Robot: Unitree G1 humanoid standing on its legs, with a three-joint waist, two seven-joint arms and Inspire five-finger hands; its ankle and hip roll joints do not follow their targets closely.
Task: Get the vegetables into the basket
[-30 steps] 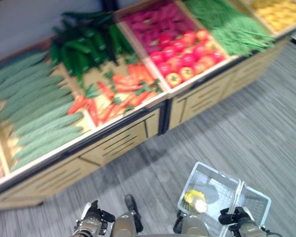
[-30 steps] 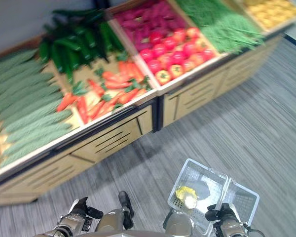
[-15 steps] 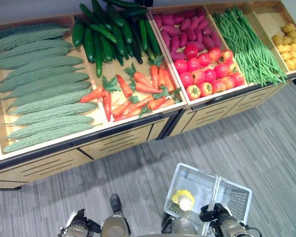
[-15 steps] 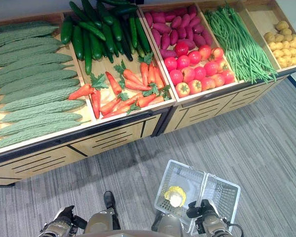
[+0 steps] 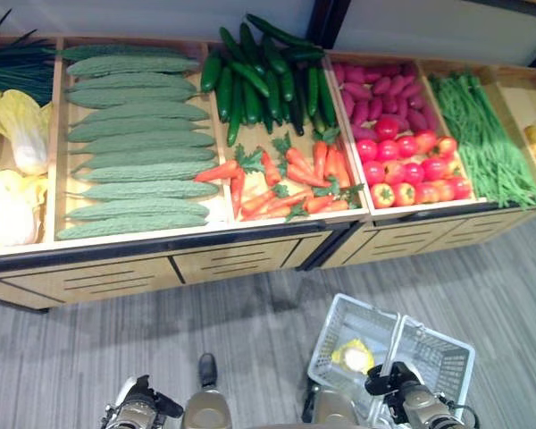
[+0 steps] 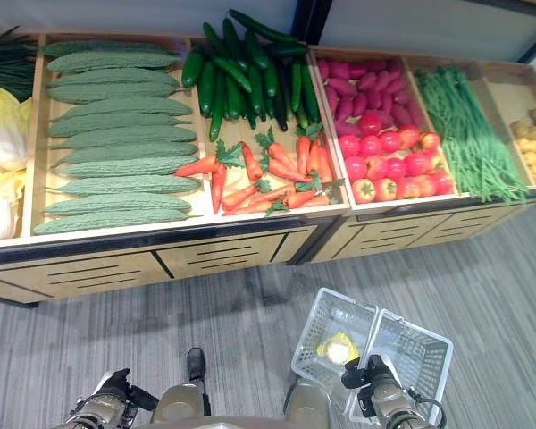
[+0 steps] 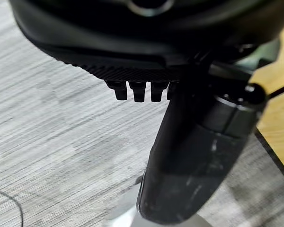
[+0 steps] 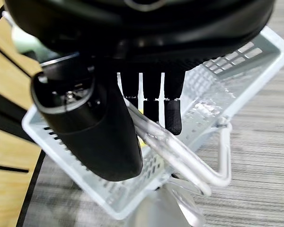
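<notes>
Bright, even light; soft shadows below the stand (image 5: 250, 259); wrist views blurred close up.

grey striped floor (image 5: 89, 349); wooden stand (image 5: 205, 264); perhaps pale wall (image 5: 411, 27).

Head stereo pair high above produce stand (image 5: 250, 241) (nearly identical coverage); wrist cameras close behind hands.

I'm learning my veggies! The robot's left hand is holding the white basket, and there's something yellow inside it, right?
Not quite: the right hand holds the white basket by its handle, as the right wrist view shows. The left hand holds nothing. The yellow thing is inside.
</notes>
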